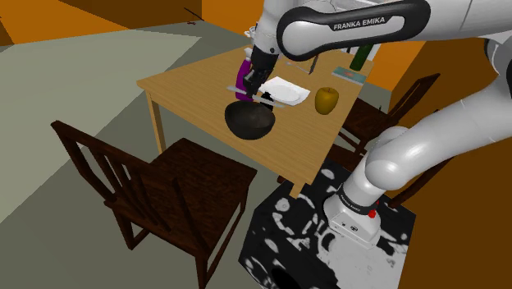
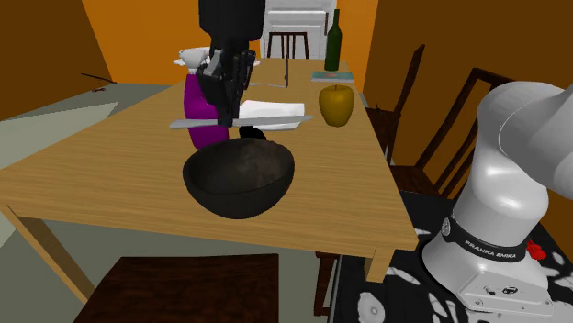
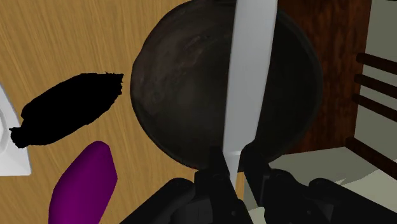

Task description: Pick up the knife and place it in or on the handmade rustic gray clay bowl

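Gripper (image 3: pixel 234 164) tight on knife (image 3: pixel 251 76) — seemingly just above dark bowl (image 3: pixel 178 83).

Only lettering I can read is FRANKA EMIKA: white on the arm (image 1: pixel 361 23) along its dark upper link, and again on the black band (image 2: pixel 491 246) near its base.

Walls (image 2: pixel 138 37): orange all round, darker brown on the second exterior view's right.
Floor (image 1: pixel 49 98): flat grey-green, with a paler band slanting across.
Table (image 1: pixel 189 86): light wood, square legs.
Chairs: dark wood, one (image 1: pixel 189 176) at the near side, more (image 1: pixel 410 90) opposite.
Far end: white panelled unit (image 2: pixel 296 18), brown chair (image 2: pixel 286 41) before it.
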